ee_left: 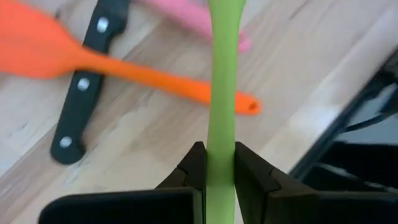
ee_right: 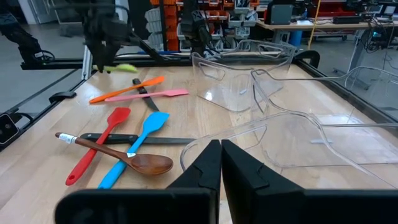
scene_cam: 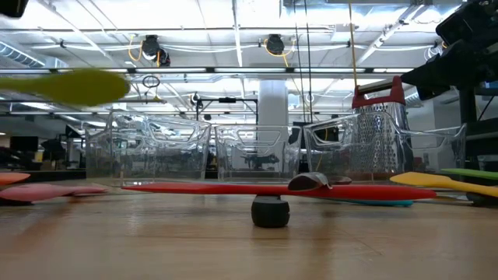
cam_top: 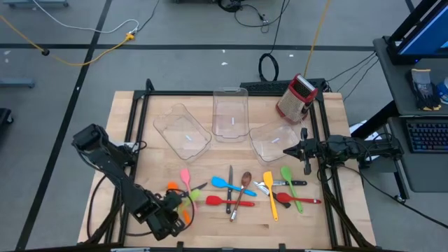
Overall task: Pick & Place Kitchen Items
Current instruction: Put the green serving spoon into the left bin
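Pick step in hand: left gripper has its fingers clamped on the handle of a green spatula, lifted off the table at the near left, above the orange spatula and black-handled knife. In the low view the green head hangs well clear of the wood, so the lift looks done. Spatula's long axis runs straight out from the fingers, in line with the gripper, head at the far end away from the wrist. Next move calls for a carry far and rightward to one of the clear bins, then a release over it; long handle may need tilting to fit inside. Right gripper waits at the right side by the rightmost bin, fingers pressed together, holding nothing. Other utensils lie scattered along the near middle of the table.
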